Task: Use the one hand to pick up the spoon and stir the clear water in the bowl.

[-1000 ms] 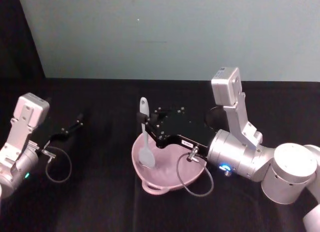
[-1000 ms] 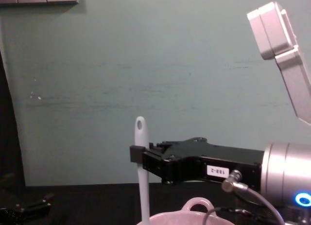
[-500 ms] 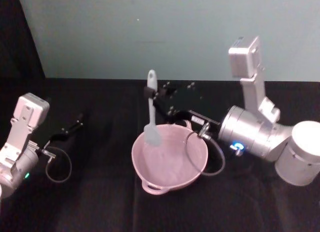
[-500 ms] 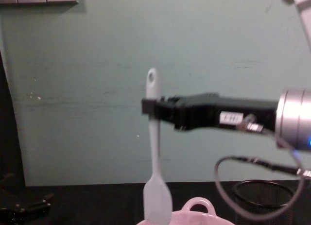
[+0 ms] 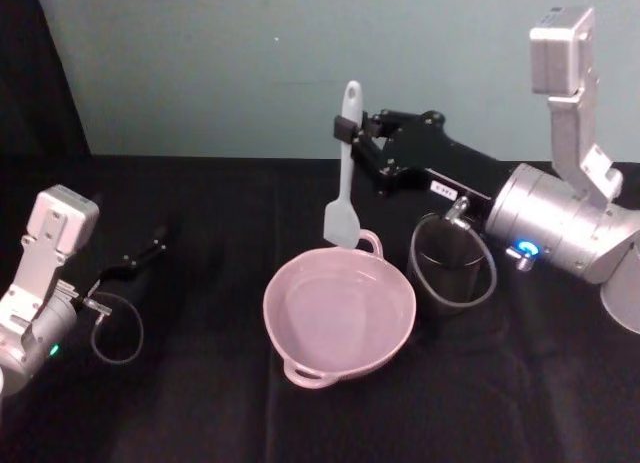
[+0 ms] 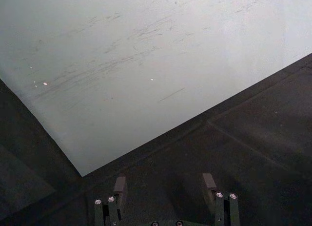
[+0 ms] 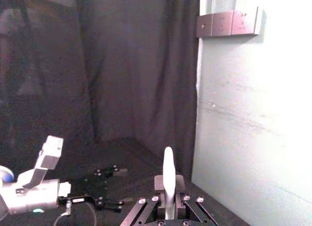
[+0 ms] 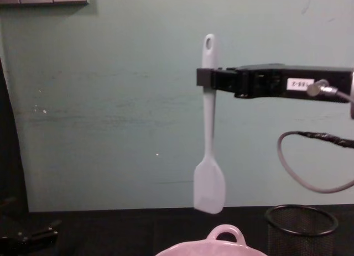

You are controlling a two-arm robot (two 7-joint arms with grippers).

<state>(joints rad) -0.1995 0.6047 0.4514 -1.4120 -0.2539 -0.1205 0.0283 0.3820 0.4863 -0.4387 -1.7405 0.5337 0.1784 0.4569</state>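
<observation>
Right hand point(image 5: 349, 130) holding spoon point(image 5: 345, 188) upright above the far rim of bowl point(image 5: 338, 313)

The right hand is clamped on the upper handle; the scoop hangs downward, clear of the bowl in the chest view, above the loop handle on the far rim. Judged step: spoon lifted clear of the water, either between strokes or at the end of stirring. Resuming calls for a move toward the bowl centre, then a vertical descent into the water. The black wire-mesh cup point(image 5: 449, 266) stands just beside the bowl under the right wrist, and the wrist cable hangs around it; snagging is a risk. The left hand point(image 6: 163, 187) is parked low over the bench point(image 5: 200, 403) at the left, fingers apart, holding nothing
</observation>
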